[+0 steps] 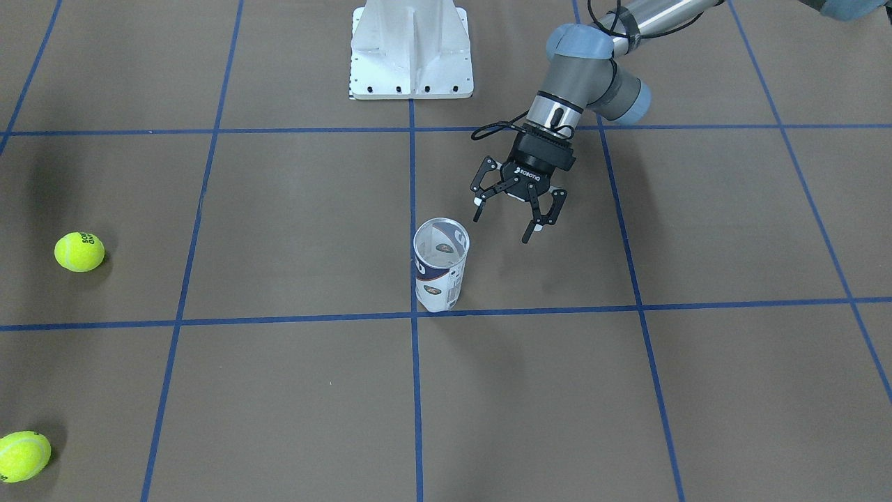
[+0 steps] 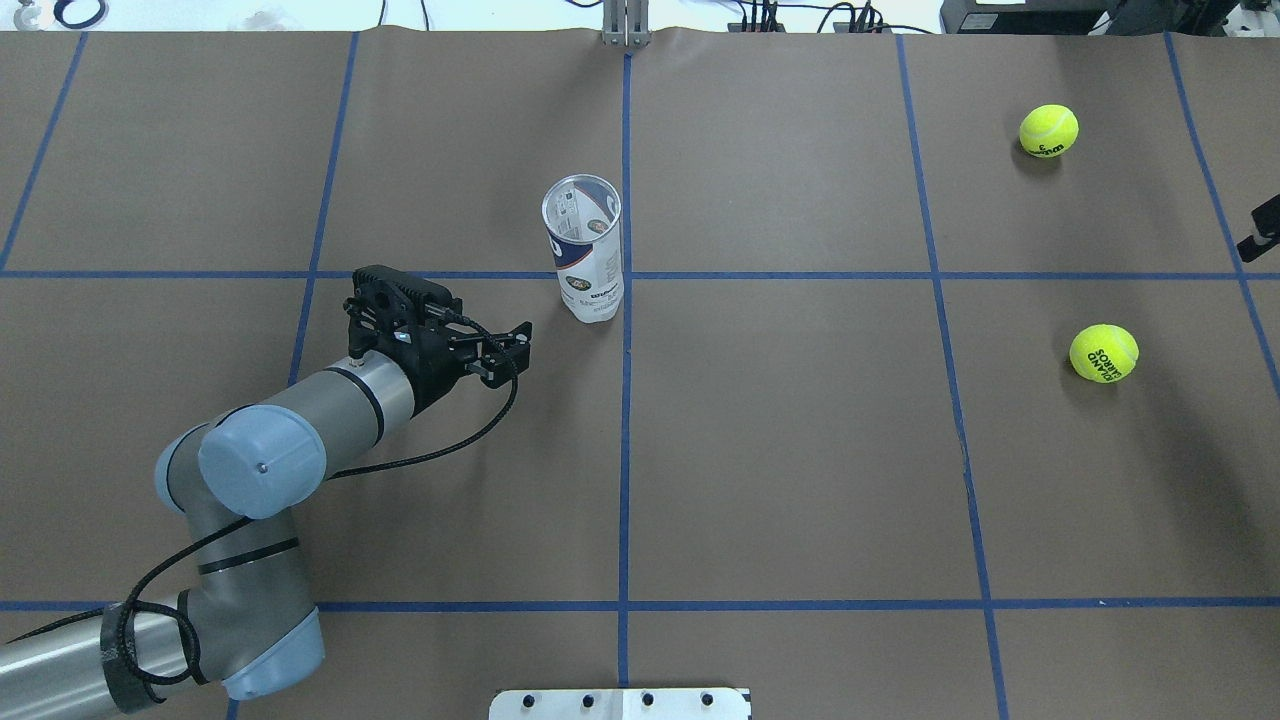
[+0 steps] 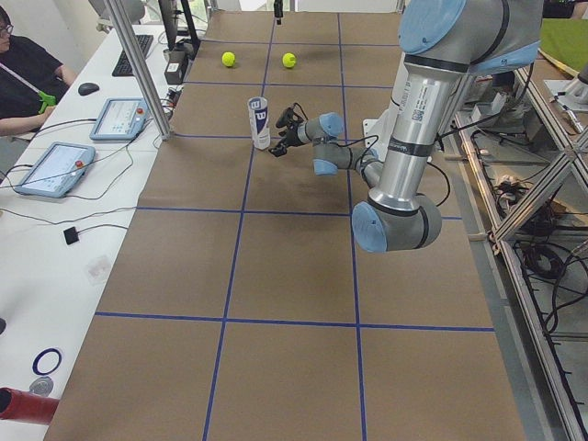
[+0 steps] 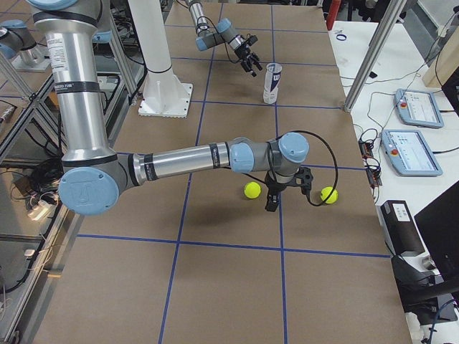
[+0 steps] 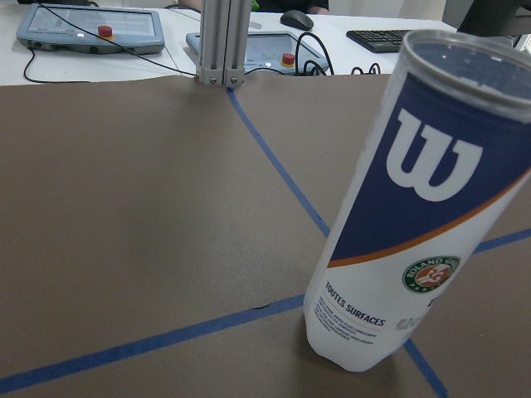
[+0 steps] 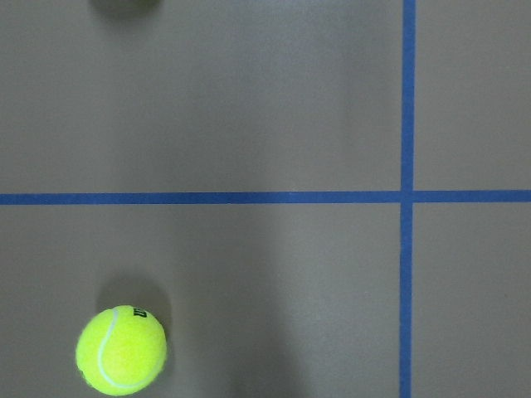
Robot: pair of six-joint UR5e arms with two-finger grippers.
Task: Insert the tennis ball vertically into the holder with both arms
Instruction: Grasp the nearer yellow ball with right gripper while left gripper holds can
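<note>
The holder (image 1: pixel 440 265), a clear can with a navy and white "W" label, stands upright and empty near the table's middle; it also shows in the overhead view (image 2: pixel 585 250) and fills the left wrist view (image 5: pixel 415 207). My left gripper (image 1: pixel 503 226) is open and empty, just beside the can and apart from it. Two yellow tennis balls (image 2: pixel 1048 130) (image 2: pixel 1103 352) lie on the table on my right side. My right gripper (image 4: pixel 275 199) hangs above the table between these balls (image 4: pixel 252 189) (image 4: pixel 329 194); it is open. One ball (image 6: pixel 121 350) shows in the right wrist view.
The white pedestal base (image 1: pixel 411 52) stands at the robot's side of the table. An aluminium post (image 3: pixel 138 64) and a side table with tablets (image 3: pixel 55 170) run along the far edge, where an operator (image 3: pixel 28 73) sits.
</note>
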